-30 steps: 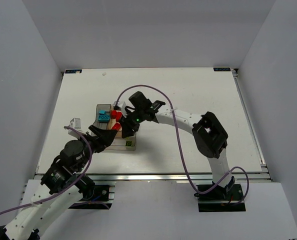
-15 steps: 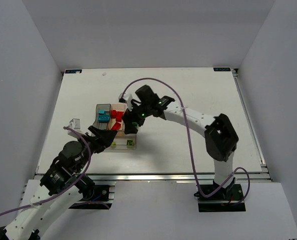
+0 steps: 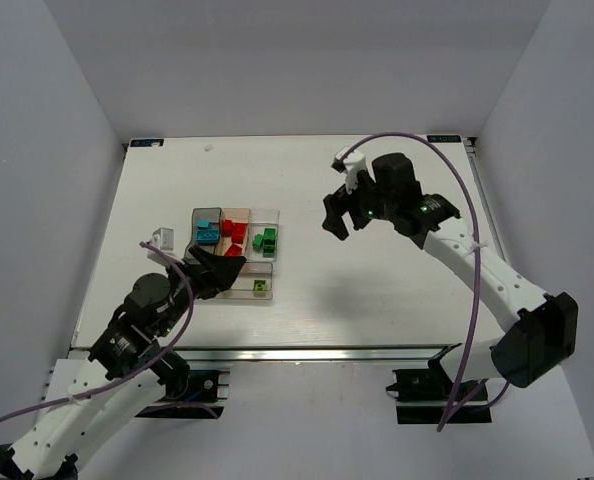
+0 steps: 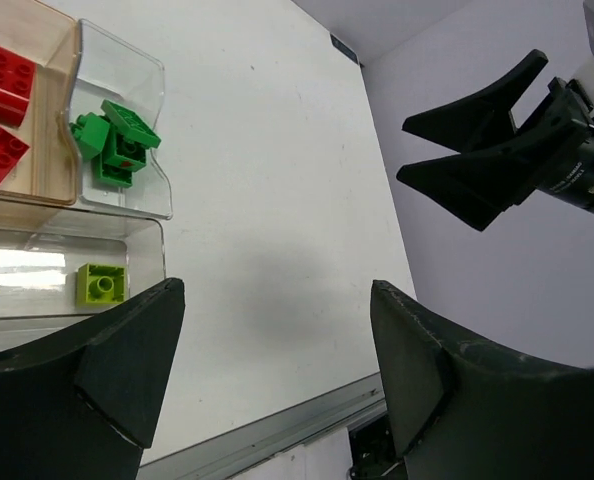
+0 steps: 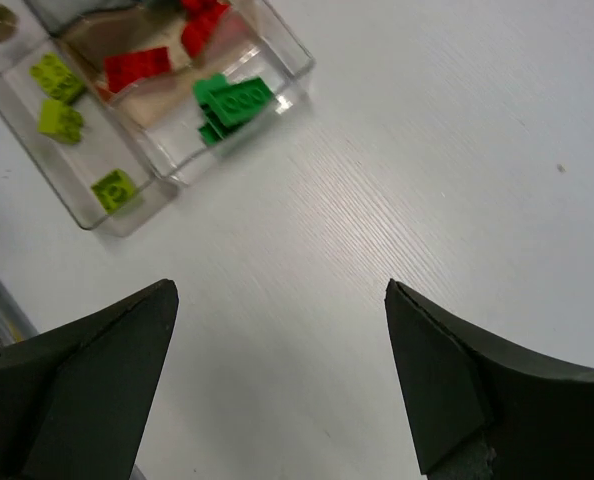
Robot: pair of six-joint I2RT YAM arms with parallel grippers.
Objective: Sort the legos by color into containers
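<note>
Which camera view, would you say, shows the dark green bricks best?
Left wrist: the dark green bricks lie close and sharp, studs visible. Right wrist shows them smaller, slightly blurred; the top view, just a green patch.

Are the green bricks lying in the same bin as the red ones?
No, the green bricks sit in a clear bin beside the tan bin holding the red bricks.

four bins make up the tray (image 5: 295, 52): one smoky grey bin (image 3: 199, 214), one tan bin (image 3: 239, 215) and two clear ones. there are three lime-yellow bricks (image 5: 60, 118). the red bricks (image 5: 137, 68) number at least three, the cyan bricks (image 3: 207, 232) look like two, and the dark green bricks (image 5: 235, 100) sit heaped, about four. there are two arms, the left arm (image 3: 127, 340) and the right arm (image 3: 477, 265).
</note>
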